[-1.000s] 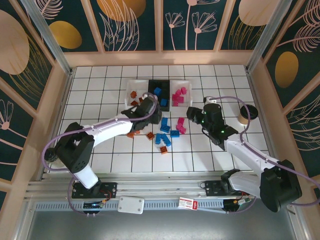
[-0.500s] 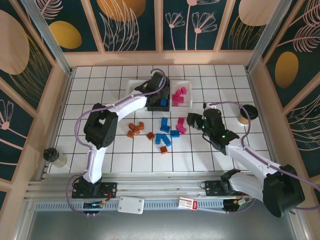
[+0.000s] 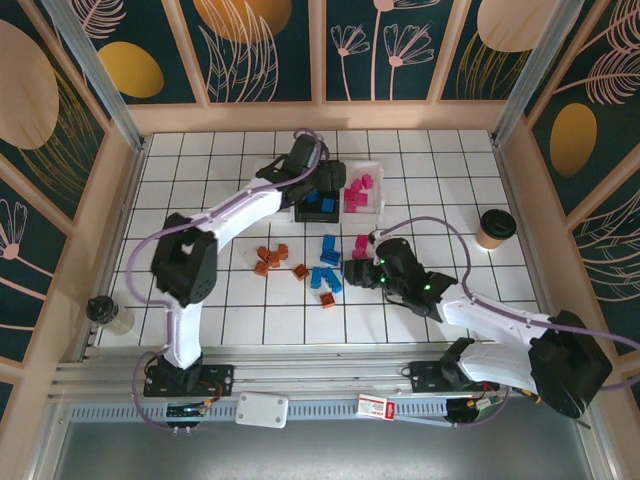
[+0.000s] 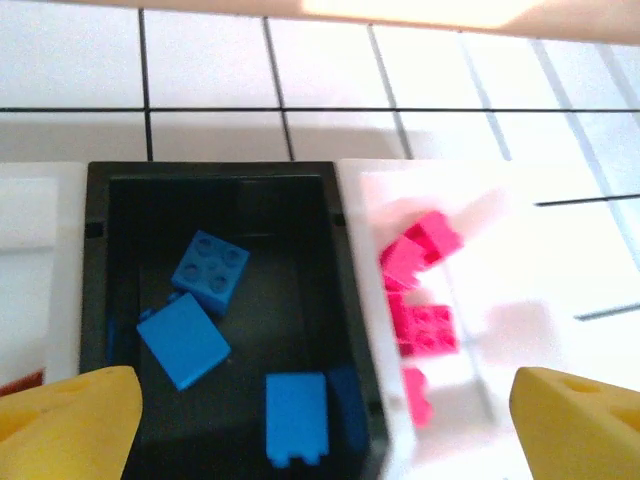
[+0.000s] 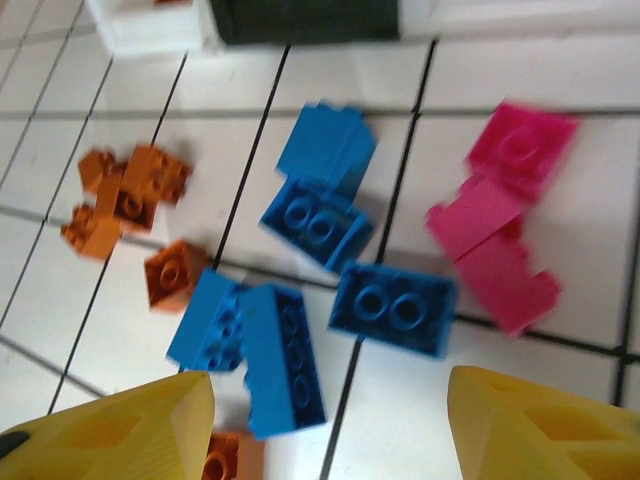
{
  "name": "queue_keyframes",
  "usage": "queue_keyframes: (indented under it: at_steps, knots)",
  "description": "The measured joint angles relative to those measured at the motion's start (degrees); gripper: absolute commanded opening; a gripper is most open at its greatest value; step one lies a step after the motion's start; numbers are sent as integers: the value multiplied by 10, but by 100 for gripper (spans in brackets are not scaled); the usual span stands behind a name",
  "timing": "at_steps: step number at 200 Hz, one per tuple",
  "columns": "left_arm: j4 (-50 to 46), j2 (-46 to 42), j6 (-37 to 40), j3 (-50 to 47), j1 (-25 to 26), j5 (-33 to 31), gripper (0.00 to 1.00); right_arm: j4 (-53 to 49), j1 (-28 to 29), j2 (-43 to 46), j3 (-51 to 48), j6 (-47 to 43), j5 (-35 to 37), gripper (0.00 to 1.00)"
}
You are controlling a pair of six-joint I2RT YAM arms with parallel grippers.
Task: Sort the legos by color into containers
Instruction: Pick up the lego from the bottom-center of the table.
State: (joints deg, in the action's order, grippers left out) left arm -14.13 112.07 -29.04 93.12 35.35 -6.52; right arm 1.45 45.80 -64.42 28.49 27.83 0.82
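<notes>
Tiled table (image 3: 450, 165), empty jaws wide, left over black bin (image 4: 262, 205), right over blue legos (image 5: 392, 308)

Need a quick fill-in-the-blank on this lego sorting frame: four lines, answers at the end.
1. The black bin holds only ____ legos.
2. In the left wrist view, pink legos lie in the white bin on the black bin's ____ side.
3. The left gripper and right gripper both have their jaws ____.
4. Loose on the table lie blue, pink and ____ bricks.
Answers: blue; right; open; orange.
</notes>
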Motion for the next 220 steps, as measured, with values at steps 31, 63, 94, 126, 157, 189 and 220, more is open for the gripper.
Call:
queue_keyframes:
  at_steps: [31,63,94,126,157,189,220]
  knots:
    - [62,-154,-24,-134,0,36,99,-5,79,-55,3,0,-3,66]
    - [103,-287,-49,-281,0,37,99,-17,136,-114,24,2,3,65]
    - [109,-376,-67,-403,0,15,99,-29,159,-161,52,2,14,64]
    - [98,-438,-82,-477,0,-13,99,-46,168,-206,90,2,43,61]
    - [90,-477,-89,-515,0,-37,99,-64,177,-240,119,1,71,56]
    - [76,-506,-90,-537,0,-63,99,-79,188,-274,139,-1,97,42]
    - [67,-532,-92,-562,0,-88,99,-85,191,-276,144,-4,110,26]
